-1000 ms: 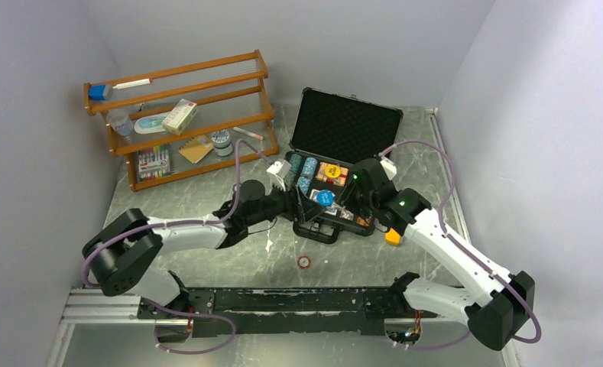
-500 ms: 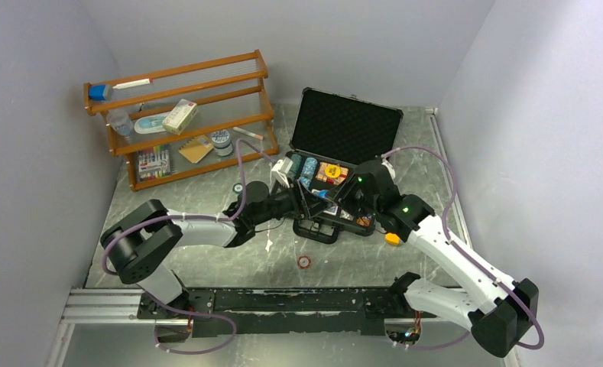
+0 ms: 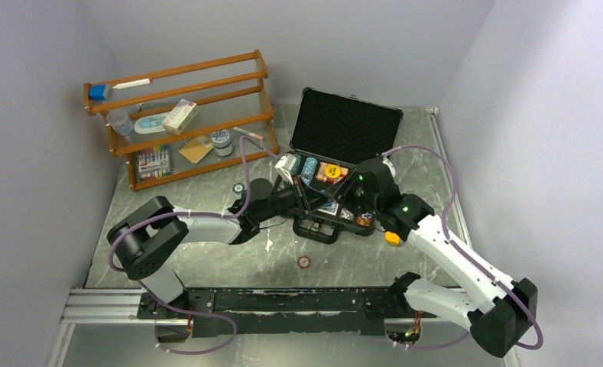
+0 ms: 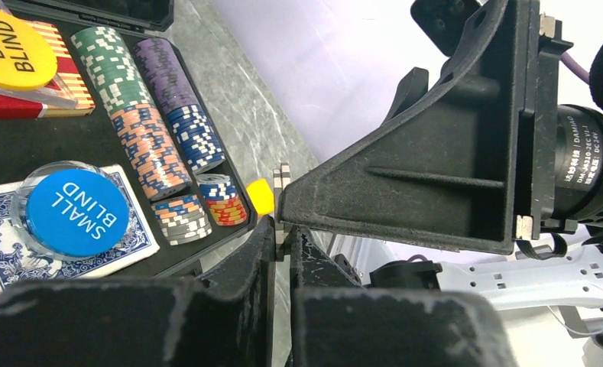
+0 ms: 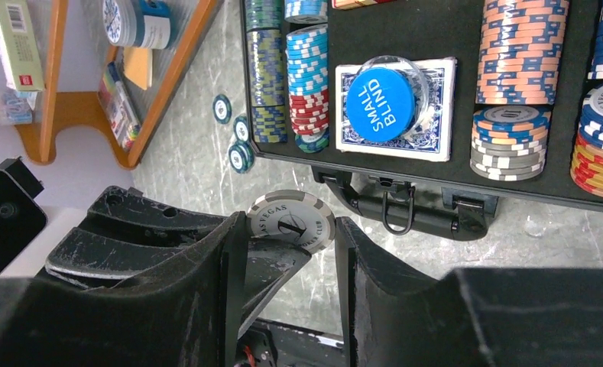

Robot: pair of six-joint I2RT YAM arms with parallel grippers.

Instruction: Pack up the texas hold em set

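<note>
Grey poker chip [image 5: 290,220] pinched flat between fingers of left tool [image 4: 283,237], right tool [image 5: 289,233] clamping its rim edge to edge, open black case [image 5: 428,30] just ahead of right tool, on surface [image 3: 229,260]

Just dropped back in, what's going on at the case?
Both arms meet at the front edge of the open case. The right pincer grips a grey-and-white chip by its rim, while the left pincer is shut on the same chip's faces: seemingly a handover. Stacked chips sit in the foam slots; a red chip lies loose nearby.
</note>
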